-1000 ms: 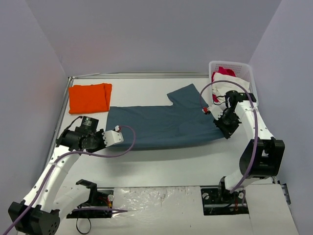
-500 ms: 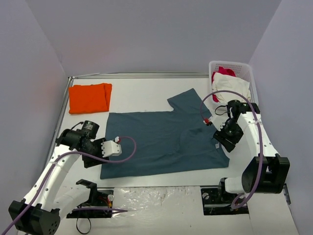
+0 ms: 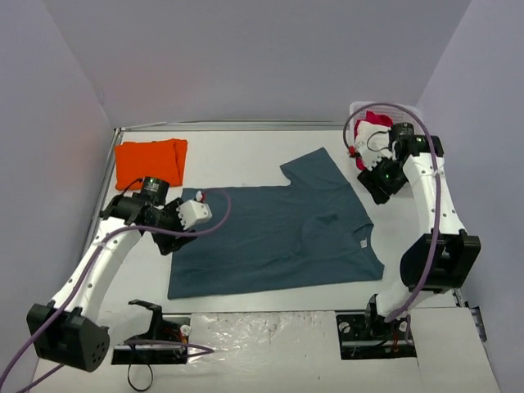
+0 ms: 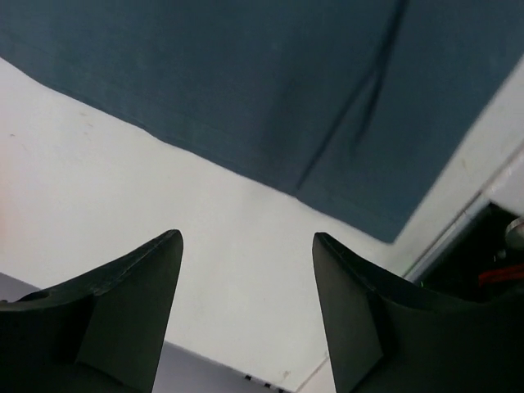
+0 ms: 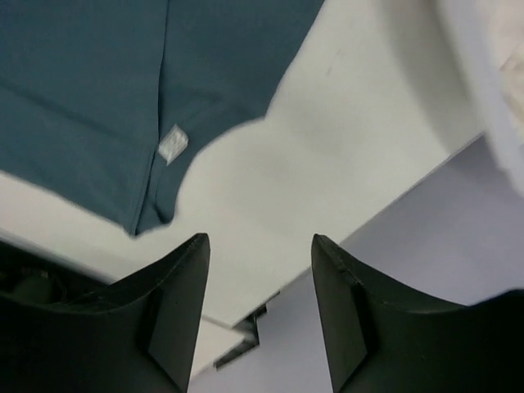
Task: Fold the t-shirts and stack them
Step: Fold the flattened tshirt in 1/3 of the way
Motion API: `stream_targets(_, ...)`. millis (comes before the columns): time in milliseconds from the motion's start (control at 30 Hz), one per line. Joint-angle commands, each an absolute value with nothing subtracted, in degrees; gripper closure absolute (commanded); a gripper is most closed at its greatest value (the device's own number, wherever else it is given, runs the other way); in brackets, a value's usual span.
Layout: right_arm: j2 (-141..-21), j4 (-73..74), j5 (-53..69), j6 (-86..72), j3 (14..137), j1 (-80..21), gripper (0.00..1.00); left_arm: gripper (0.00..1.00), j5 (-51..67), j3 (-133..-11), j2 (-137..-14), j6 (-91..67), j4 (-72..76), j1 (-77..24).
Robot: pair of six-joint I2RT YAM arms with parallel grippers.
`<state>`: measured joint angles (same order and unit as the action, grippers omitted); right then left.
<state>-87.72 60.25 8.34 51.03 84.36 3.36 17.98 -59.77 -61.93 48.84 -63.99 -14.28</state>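
The slate-blue t-shirt [image 3: 278, 237] lies spread flat in the middle of the table, its collar toward the right and one sleeve [image 3: 315, 168] pointing to the far side. The orange t-shirt [image 3: 150, 162] rests folded at the far left. My left gripper [image 3: 173, 233] hovers open at the blue shirt's left edge, holding nothing. In the left wrist view the gripper [image 4: 246, 237] is over bare table, with the shirt [image 4: 246, 82] beyond it. My right gripper [image 3: 377, 187] is open and raised by the basket. The right wrist view shows that gripper [image 5: 259, 239] empty, with the shirt's collar and tag [image 5: 172, 143] below it.
A white basket [image 3: 409, 110] at the far right corner holds a white garment [image 3: 385, 147] and a red-pink garment [image 3: 375, 120]. Purple-grey walls close the table on three sides. The arm bases and cable mounts sit along the near edge [image 3: 270, 336].
Both grippers opened and let go of the blue shirt, which was drawn toward the near edge and now lies flat. The left arm moved a little toward the far side; the right arm rose toward the basket.
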Motion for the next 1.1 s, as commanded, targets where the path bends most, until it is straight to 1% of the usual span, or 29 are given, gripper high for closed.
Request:
stream_targets(0, -94.46, 55.47, 20.1, 42.83, 95.23, 3.6, 0.52, 0.36, 22.22, -63.01, -68.18, 37.99, -47.31, -11.79)
stream_targets(33, -98.22, 54.24, 22.82, 41.41, 97.54, 3.26, 0.52, 0.36, 22.5, -63.71, -72.29, 31.88, -42.24, -9.86)
stream_targets(67, -100.18, 53.71, 27.81, 39.92, 99.73, 3.16, 0.53, 0.36, 24.07, -64.76, -74.77, 28.95, -40.53, -8.8)
stream_targets(100, -101.94, 53.44, 30.73, 38.77, 104.19, 3.08, 0.54, 0.36, 25.3, -67.39, -76.97, 25.0, -39.47, -7.75)
stream_targets(167, -107.21, 52.74, 36.18, 36.05, 108.52, 2.2, 0.54, 0.36, 26.72, -70.82, -83.65, 21.46, -38.06, -5.46)
stream_targets(233, -111.85, 51.77, 37.35, 33.94, 114.66, 1.24, 0.52, 0.36, 28.56, -75.31, -88.47, 17.5, -36.57, -4.14)
stream_targets(300, -115.3, 51.5, 34.3, 31.03, 119.42, -1.21, 0.5, 0.36, 27.69, -77.42, -91.13, 14.95, -34.81, -2.9)
stream_targets(333, -118.88, 51.5, 32.28, 30.24, 124.4, -2.01, 0.5, 0.36, 26.64, -79.52, -93.67, 13.55, -34.02, -2.73)
stream_targets(400, -122.5, 51.68, 26.84, 27.34, 129.09, -4.03, 0.49, 0.36, 23.92, -81.64, -96.14, 12.23, -33.58, -2.46)
stream_targets(467, -126.55, 51.68, 24.36, 26.98, 133.74, -5.61, 0.47, 0.36, 22.16, -84.63, -99.57, 10.39, -33.4, -1.85)
stream_targets(567, -129.81, 51.33, 21.98, 27.25, 137.36, -7.12, 0.47, 0.36, 25.39, -88.85, -104.66, 7.75, -35.41, -0.26)
stream_targets(600, -131.64, 51.42, 21.02, 26.81, 138.42, -7.55, 0.47, 0.37, 28.79, -89.73, -107.11, 7.56, -36.73, 1.04)
stream_targets(633, -132.44, 51.42, 20.66, 26.46, 140.08, -7.73, 0.47, 0.39, 29.44, -91.56, -108.27, 7.12, -37.43, 1.84)
stream_targets(667, -133.15, 51.33, 20.22, 25.85, 140.71, -7.82, 0.47, 0.4, 29.88, -92.1, -109.5, 6.16, -37.79, 2.45)
stream_targets(700, -134.55, 51.07, 20.04, 25.49, 141.32, -7.82, 0.47, 0.42, 33.1, -92.72, -111.69, 5.54, -38.92, 2.72)
stream_targets(767, -135.87, 51.06, 19.52, 25.05, 142.55, -8.0, 0.47, 0.48, 34.01, -94.04, -113.55, 5.19, -39.81, 3.08)
stream_targets(933, -139.13, 50.8, 17.23, 24.35, 143.35, -8.35, 0.48, 0.5, 33.92, -94.3, -117.07, 4.48, -39.64, 3.16)
stream_targets(1067, -141.15, 50.8, 15.82, 24.26, 144.05, -8.44, 0.48, 0.5, 33.66, -95.09, -119.61, 4.57, -39.72, 3.25)
